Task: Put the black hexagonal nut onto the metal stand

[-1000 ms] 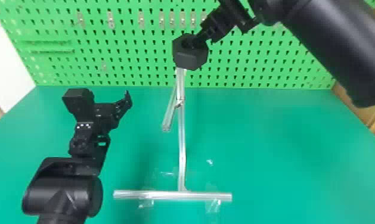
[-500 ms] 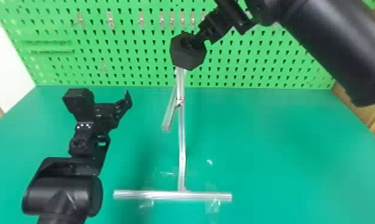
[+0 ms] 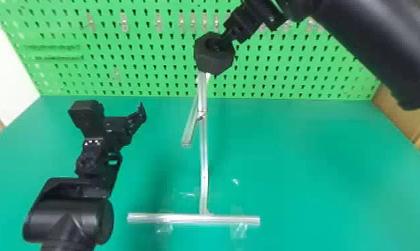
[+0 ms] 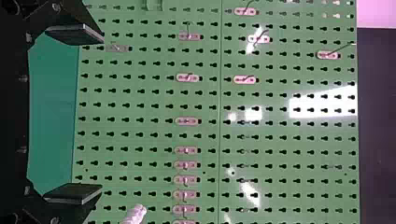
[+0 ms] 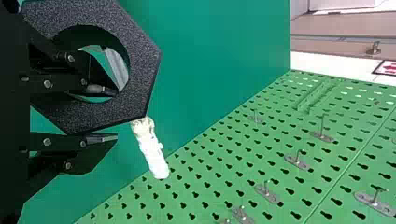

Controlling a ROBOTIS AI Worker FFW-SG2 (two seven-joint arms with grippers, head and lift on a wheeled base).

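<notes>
The likeliest trouble lay in how the black hexagonal nut (image 3: 209, 60) was held: the right gripper (image 5: 116, 115) had its fingers (image 5: 100, 138) clamped on one wall of it, one inside the hole, the other outside. That inner finger took up part of the opening, so the metal stand (image 3: 204, 167) might have met finger or rim instead of a free hole. The nut was by the stand's upper end, beside the bar end in the right wrist view, and a push while misaligned could have twisted it in the one-sided grip or rocked the thin post. Clear tape (image 3: 241, 230) lay at the foot on the table (image 3: 319, 160); if it alone held the stand, a knock might have loosened it. Behind rose the green pegboard (image 3: 135, 73) with its hooks (image 3: 124, 21), which limited overshoot. The left gripper (image 4: 101, 114) was parked left of the stand, its fingers wide apart.
</notes>
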